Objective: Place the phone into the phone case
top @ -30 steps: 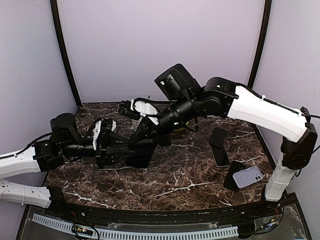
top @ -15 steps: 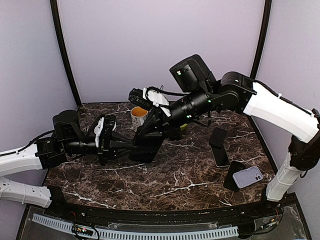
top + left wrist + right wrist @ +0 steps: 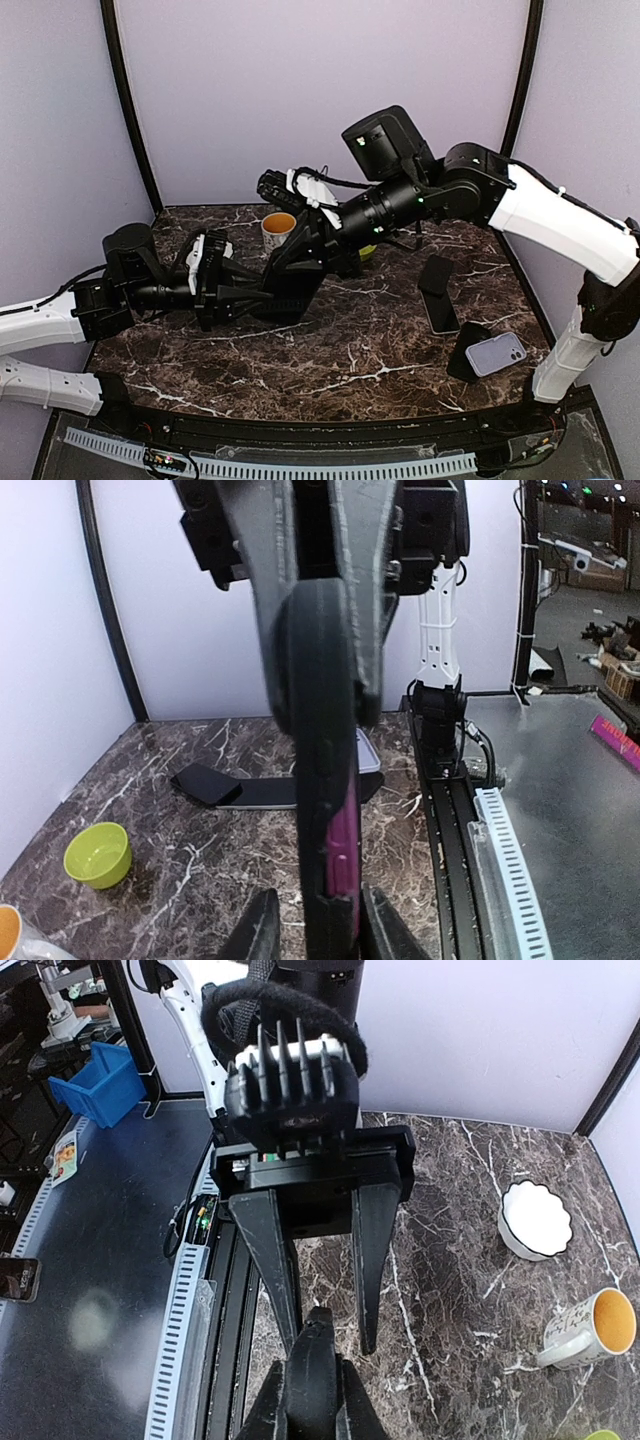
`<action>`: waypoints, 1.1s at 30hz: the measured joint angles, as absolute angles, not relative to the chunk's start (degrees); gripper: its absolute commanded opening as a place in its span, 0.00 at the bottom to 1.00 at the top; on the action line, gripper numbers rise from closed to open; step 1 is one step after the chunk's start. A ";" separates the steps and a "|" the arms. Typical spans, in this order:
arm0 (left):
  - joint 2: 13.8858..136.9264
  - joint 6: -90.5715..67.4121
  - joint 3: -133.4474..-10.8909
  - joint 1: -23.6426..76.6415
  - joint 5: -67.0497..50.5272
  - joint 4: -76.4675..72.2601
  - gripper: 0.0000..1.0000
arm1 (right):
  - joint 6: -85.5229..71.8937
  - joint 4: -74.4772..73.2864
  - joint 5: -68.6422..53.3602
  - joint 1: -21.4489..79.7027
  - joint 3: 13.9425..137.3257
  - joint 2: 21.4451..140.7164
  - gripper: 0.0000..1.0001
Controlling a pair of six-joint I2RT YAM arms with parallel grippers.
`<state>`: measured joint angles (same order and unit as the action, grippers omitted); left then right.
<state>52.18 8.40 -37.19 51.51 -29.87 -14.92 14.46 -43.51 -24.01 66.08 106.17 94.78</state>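
Phone case: black slab (image 3: 290, 295) with a magenta strip along its edge, held in mid-air above the dark marble table (image 3: 350, 365), left of centre.
Left gripper (image 3: 264, 300): fingers straddle the case's lower end; I cannot tell whether they press it.
Right gripper (image 3: 303, 268): clamped tight on the case's upper edge.
Far right: black phone (image 3: 437, 292) lying flat; lilac phone (image 3: 497, 352) near it.
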 measured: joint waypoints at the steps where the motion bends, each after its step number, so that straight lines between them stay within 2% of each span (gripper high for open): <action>1: 52.36 8.49 -37.19 51.51 -29.69 -14.76 0.20 | 14.48 -43.42 -23.97 66.08 106.24 94.78 0.00; 2: 52.58 8.91 -37.19 51.51 -29.63 -14.66 0.18 | 14.55 -43.31 -23.90 66.08 106.26 94.78 0.00; 5: 53.25 8.93 -37.26 51.59 -29.71 -14.50 0.01 | 14.72 -43.59 -23.92 65.98 106.26 94.78 0.00; 8: 53.98 8.36 -37.45 51.59 -30.68 -14.52 0.00 | 15.38 -44.21 -23.73 66.00 106.26 94.78 0.00; 9: 54.11 8.10 -37.45 51.57 -30.89 -14.68 0.00 | 15.40 -44.23 -23.68 65.98 106.26 94.78 0.11; 11: 54.15 7.38 -37.45 51.57 -31.11 -15.07 0.00 | 15.18 -43.94 -23.53 65.98 106.04 94.65 0.55; 12: 54.08 6.96 -37.34 51.57 -31.11 -15.42 0.00 | 14.57 -43.42 -23.35 65.95 105.51 94.37 0.70; 15: 53.08 4.25 -35.46 51.57 -29.93 -18.17 0.00 | 12.64 -36.77 -22.55 65.60 99.33 91.22 0.84; 16: 52.36 2.98 -34.54 51.57 -29.50 -19.18 0.00 | 11.51 -33.15 -22.46 65.47 95.18 89.10 0.85; 19: 50.46 -1.96 -32.42 51.57 -29.30 -23.27 0.00 | 6.66 -21.80 -22.98 64.64 82.02 82.46 0.81; 22: 49.65 -7.22 -31.55 51.57 -29.30 -28.77 0.00 | 0.14 -8.67 -24.05 64.23 71.24 78.59 0.66; 24: 49.58 -10.50 -31.38 51.57 -29.34 -32.03 0.00 | -3.73 -0.86 -24.95 64.07 67.02 78.32 0.50; 25: 49.58 -11.77 -31.35 51.57 -29.47 -33.21 0.00 | -5.54 2.44 -25.52 64.07 65.34 78.35 0.44; 29: 49.69 -14.79 -31.31 51.59 -29.98 -35.94 0.00 | -10.52 10.20 -27.35 64.07 63.59 79.26 0.32; 33: 50.17 -15.90 -31.31 51.59 -30.48 -36.88 0.00 | -13.28 14.35 -28.77 64.05 64.01 80.05 0.06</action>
<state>50.17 -15.90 -31.31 51.59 -30.48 -36.88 -13.28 14.35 -28.77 64.05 64.01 80.05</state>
